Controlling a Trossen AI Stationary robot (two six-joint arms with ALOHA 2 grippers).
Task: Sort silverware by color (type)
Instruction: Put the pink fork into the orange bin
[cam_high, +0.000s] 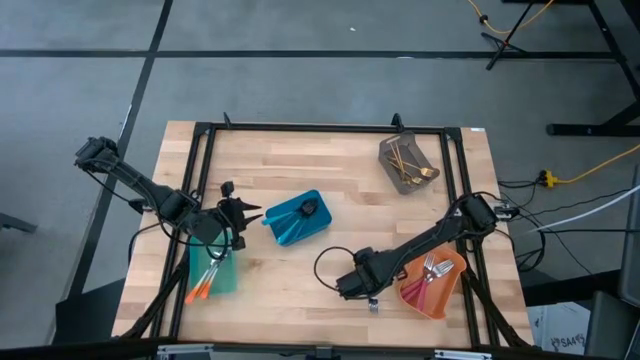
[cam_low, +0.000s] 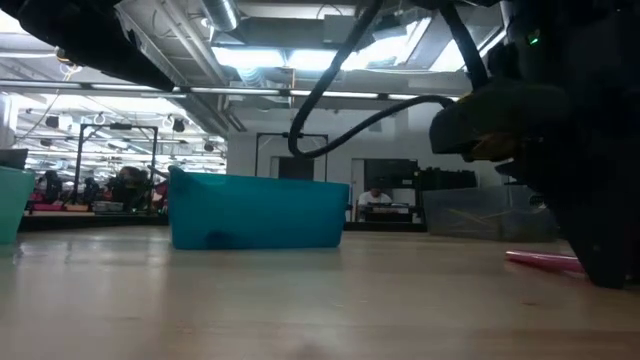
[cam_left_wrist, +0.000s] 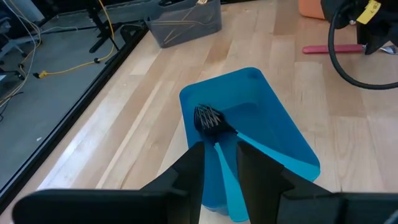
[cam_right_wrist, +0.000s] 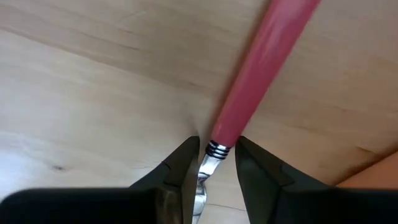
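A red-handled utensil (cam_right_wrist: 261, 68) lies flat on the wood beside the orange bin (cam_high: 447, 292). My right gripper (cam_right_wrist: 216, 144) points down over it, open. Its fingers stand on either side of the collar (cam_right_wrist: 217, 149) where handle meets metal neck. In the low view the handle (cam_low: 545, 261) rests on the table. My left gripper (cam_left_wrist: 219, 149) hangs open at the near left corner of the blue bin (cam_high: 297, 220). A blue-handled utensil with a dark head (cam_left_wrist: 208, 118) lies in that bin, handle toward the fingers.
The orange bin holds pink-handled forks (cam_high: 430, 270). A teal bin (cam_high: 222, 272) at the near left holds orange-handled ones (cam_high: 203, 288). A grey bin (cam_high: 405, 160) at the far right holds gold ones. Black frame rails (cam_high: 320, 128) ring the table. A cable loop (cam_high: 325, 262) lies beside my right arm.
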